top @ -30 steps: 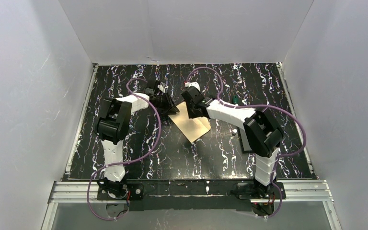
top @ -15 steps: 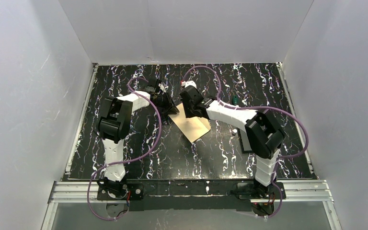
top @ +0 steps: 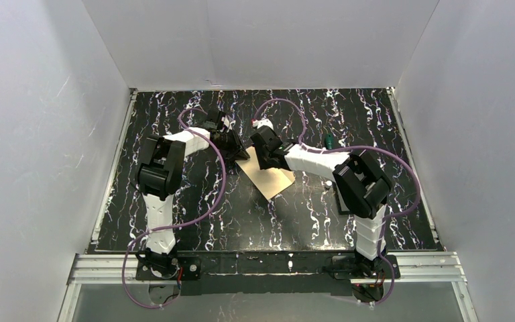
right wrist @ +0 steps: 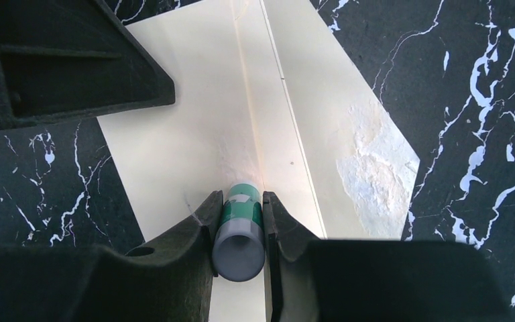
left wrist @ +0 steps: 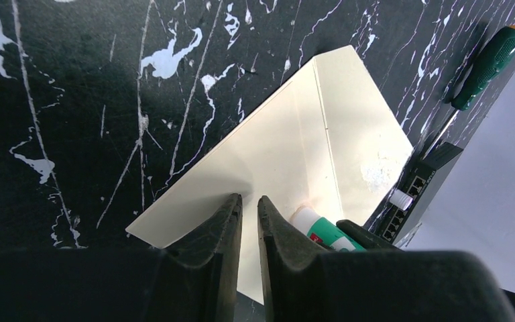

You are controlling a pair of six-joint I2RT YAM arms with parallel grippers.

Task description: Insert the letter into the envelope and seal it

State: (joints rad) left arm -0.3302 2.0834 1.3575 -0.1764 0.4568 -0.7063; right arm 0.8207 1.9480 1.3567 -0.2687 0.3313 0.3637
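The cream envelope (top: 273, 180) lies flat on the black marbled table, its fold lines showing in the left wrist view (left wrist: 295, 134) and the right wrist view (right wrist: 188, 134). My right gripper (right wrist: 239, 201) is shut on a green-and-white glue stick (right wrist: 240, 225), whose tip touches the envelope near the fold line. My left gripper (left wrist: 249, 201) rests its tips on the envelope's far-left part, the jaws a narrow slit apart with nothing between them. The glue stick (left wrist: 322, 231) sits just to its right. The letter is hidden.
A rough whitish glue patch (right wrist: 375, 168) marks the envelope's right corner. A green-handled screwdriver (left wrist: 489, 67) lies beyond the envelope, and a black box with ports (left wrist: 419, 191) and a small white cap (left wrist: 399, 198) sit beside it. White walls enclose the table.
My right gripper with the glue stick has slid a little left and farther along the envelope. The left gripper's jaws have narrowed.
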